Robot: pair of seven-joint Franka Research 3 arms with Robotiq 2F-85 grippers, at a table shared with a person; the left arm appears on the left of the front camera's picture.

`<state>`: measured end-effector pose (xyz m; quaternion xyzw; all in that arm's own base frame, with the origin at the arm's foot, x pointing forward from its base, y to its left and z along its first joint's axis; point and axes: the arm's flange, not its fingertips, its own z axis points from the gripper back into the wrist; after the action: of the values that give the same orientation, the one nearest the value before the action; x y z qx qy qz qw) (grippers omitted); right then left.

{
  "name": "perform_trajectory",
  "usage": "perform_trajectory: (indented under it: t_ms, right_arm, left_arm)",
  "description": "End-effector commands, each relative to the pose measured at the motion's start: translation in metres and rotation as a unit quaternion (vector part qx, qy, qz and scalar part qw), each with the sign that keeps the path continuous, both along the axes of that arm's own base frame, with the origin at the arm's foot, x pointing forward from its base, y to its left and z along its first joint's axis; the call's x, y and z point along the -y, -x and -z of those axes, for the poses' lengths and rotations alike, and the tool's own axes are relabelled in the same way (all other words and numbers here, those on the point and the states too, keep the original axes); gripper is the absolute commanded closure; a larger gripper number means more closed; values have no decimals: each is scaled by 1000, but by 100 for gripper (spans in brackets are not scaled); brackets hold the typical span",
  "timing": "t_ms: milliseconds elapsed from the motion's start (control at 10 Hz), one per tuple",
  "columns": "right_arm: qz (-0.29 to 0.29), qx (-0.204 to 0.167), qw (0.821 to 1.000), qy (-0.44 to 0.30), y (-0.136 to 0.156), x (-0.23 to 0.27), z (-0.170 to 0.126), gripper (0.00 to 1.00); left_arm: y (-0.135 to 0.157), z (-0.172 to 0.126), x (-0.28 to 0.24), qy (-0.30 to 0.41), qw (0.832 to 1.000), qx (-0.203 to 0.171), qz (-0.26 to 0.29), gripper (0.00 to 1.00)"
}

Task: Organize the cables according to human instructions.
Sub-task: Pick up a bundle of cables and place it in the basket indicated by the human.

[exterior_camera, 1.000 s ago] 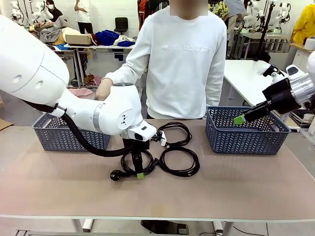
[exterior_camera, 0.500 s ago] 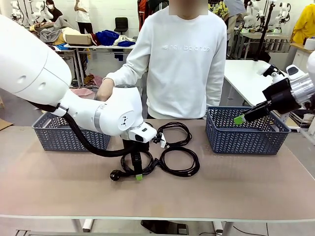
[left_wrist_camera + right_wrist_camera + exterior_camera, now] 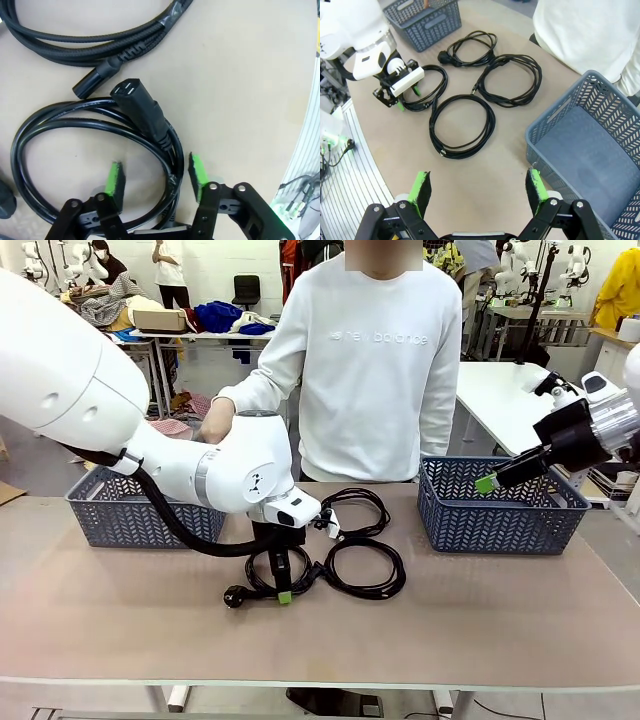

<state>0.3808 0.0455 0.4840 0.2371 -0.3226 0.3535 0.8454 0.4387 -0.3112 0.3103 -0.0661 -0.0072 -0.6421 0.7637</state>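
The left fingers [image 3: 116, 182] stood half-spread astride the near strands of a thin black power cord wound in a loose coil [image 3: 172, 160], a green pad on either side, not yet pinching. The cord's black plug [image 3: 142, 107] lay just beyond them. Three more black cord coils [image 3: 465, 98] lay on the tan surface [image 3: 500, 620] between the two baskets. The right fingers [image 3: 419, 192] hung spread wide, holding nothing, beside a blue-grey slotted plastic basket [image 3: 555, 117] whose floor showed bare. The matching basket [image 3: 100, 515] sat well off from the left fingers; I couldn't tell its contents.
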Motion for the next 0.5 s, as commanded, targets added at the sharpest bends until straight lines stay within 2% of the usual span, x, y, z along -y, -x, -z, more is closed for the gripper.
perform_trajectory:
  t_ms: [0, 400]
  right_arm:
    - [-10, 9, 1000, -7, -3, 1, 1, 0]
    - [-10, 9, 1000, -7, -3, 1, 1, 0]
  left_arm:
    - [0, 2, 1, -12, 1000, -2, -8, 48]
    - [1, 2, 0, -14, 1000, -5, -8, 81]
